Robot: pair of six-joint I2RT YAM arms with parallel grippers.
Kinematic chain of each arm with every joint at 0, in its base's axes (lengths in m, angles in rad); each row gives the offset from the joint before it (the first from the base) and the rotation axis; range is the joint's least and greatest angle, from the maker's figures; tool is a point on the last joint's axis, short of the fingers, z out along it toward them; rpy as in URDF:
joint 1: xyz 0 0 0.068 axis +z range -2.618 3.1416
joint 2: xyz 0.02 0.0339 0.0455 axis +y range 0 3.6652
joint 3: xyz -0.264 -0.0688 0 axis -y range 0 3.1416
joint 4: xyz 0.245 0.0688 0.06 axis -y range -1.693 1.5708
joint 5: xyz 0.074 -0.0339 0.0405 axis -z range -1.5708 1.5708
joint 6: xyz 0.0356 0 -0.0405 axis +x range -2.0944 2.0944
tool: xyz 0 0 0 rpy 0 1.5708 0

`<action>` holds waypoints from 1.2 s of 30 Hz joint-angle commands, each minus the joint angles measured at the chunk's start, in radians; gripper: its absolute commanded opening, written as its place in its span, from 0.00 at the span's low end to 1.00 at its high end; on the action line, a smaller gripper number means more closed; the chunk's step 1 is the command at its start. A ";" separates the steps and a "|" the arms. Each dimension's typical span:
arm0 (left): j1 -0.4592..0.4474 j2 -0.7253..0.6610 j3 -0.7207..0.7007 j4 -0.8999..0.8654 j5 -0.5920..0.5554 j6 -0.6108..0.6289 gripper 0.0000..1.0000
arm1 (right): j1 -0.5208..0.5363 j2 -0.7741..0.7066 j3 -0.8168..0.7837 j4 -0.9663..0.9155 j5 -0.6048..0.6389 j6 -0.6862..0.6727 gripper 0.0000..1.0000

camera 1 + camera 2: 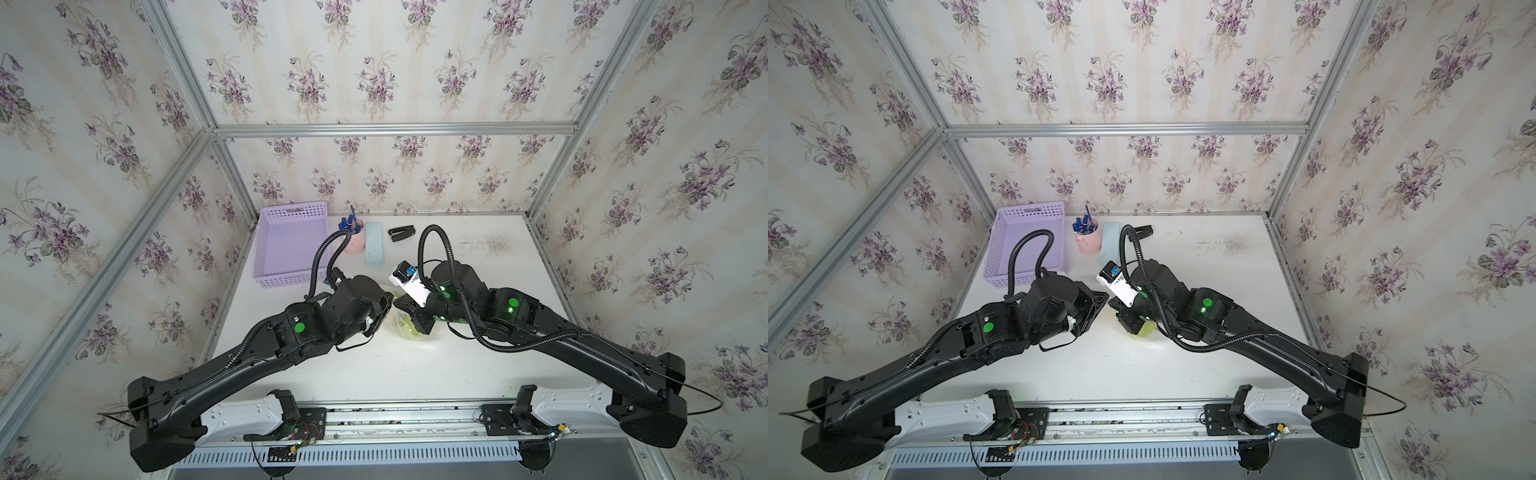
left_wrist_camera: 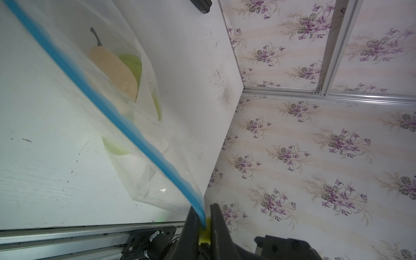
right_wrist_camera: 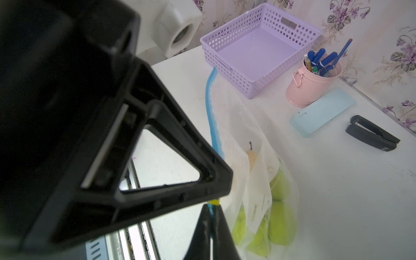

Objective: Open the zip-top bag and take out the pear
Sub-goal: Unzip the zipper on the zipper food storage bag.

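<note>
Left pincer [image 2: 203, 225], seen from the left wrist, is clamped shut on the small yellow tab [image 2: 204, 236] at one end of the zip-top bag [image 2: 144, 171]. From that grip the light-blue zip strip [image 2: 101, 105] runs off in one nearly straight line. The clear bag hangs from it down to the white counter [image 2: 45, 146], and the pear [image 2: 112, 72], tan with a dark stem, lies inside beside green pieces [image 2: 132, 65]. From the right wrist, the right pincer [image 3: 211, 225] is closed on the same strip just beside the tab, almost touching the tip of its partner. The strip leads away from both toward the near corner of the lilac basket [image 3: 270, 81], which stands at the counter's far left corner. The bag's body, pear included, spreads to the right arm's side of that line. In both top views the two arms meet over the middle of the counter and hide the strip, and only a yellow-green patch of bag [image 1: 405, 330] shows under the right wrist. The strip reads as a single band, so the mouth seems shut. The coming move likely turns on that long axis, with the tab travelling along it toward the basket while the right pincer anchors the end. The right arm looks nearer the pear.
</note>
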 commanded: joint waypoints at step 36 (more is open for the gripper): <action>0.608 -0.183 0.004 -0.216 0.355 0.316 0.14 | -0.104 -0.225 -0.192 -0.022 0.074 0.076 0.00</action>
